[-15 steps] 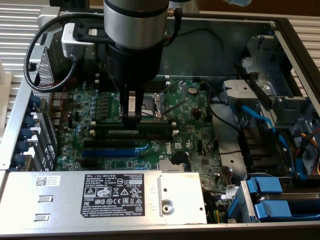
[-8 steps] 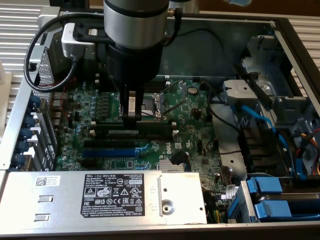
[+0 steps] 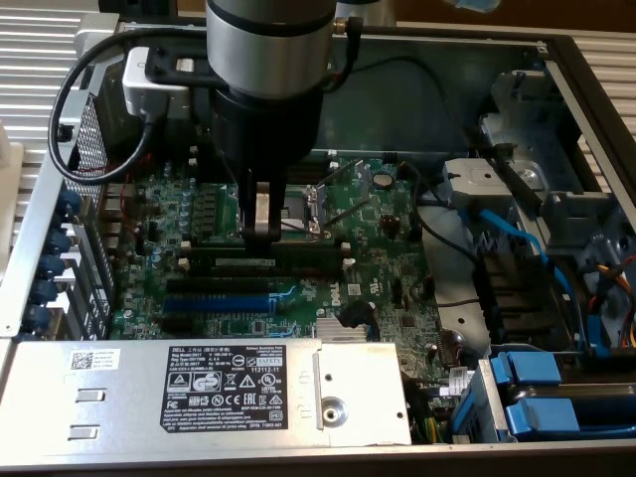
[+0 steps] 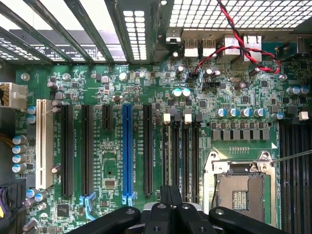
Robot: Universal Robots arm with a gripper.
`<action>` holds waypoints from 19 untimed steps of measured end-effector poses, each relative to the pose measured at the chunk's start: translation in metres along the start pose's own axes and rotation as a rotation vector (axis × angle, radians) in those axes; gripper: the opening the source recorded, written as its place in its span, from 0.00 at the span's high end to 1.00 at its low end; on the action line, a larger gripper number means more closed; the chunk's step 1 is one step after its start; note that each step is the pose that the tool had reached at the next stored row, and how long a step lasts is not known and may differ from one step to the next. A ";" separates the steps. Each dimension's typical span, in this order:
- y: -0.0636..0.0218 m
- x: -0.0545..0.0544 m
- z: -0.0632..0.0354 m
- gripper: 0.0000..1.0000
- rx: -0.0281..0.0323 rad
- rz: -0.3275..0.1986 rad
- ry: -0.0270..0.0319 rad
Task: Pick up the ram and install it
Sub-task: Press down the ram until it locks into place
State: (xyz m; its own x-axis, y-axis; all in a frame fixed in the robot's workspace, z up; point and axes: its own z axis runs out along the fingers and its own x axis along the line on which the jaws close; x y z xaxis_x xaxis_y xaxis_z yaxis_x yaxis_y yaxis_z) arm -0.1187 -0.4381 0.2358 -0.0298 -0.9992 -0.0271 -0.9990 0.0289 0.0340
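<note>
Over the middle of the green motherboard (image 3: 368, 234), the gripper (image 3: 260, 237) is reaching down. Its jaws are pinching tight on the ram, standing on edge by the black memory slots (image 4: 180, 156).

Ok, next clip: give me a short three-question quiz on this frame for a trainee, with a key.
1. True or false: the tool stands wide open.
2. Which colour is the long expansion slot on the motherboard? A red, B blue, C yellow.
3. In the exterior view, which part of the board do the tool's tips sit over?

Key: 1 false, it is shut. 2 B. 3 The black memory slots, next to the CPU socket.
</note>
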 end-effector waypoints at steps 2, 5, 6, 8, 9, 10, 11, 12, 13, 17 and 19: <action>0.0000 0.000 0.0006 0.89 -0.0001 0.000 0.0001; 0.0000 0.000 0.0013 0.89 0.0000 0.000 0.0001; 0.0000 0.000 0.0017 0.89 0.0000 0.000 0.0000; -0.0001 0.000 0.0025 0.89 0.0001 0.000 -0.0001; -0.0001 0.000 0.0028 0.89 0.0000 0.000 0.0001; -0.0001 0.000 0.0031 0.89 -0.0001 0.000 0.0002; -0.0001 0.000 0.0034 0.89 -0.0001 0.000 0.0002; -0.0001 0.000 0.0037 0.89 -0.0001 0.000 0.0002; -0.0001 0.000 0.0039 0.89 -0.0001 0.000 0.0003; -0.0001 0.000 0.0044 0.89 0.0000 0.000 0.0002; -0.0001 0.000 0.0044 0.89 -0.0001 0.000 0.0003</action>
State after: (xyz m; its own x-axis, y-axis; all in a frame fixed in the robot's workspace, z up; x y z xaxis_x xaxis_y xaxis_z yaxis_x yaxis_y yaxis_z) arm -0.1187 -0.4381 0.2314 -0.0298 -0.9992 -0.0268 -0.9990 0.0289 0.0340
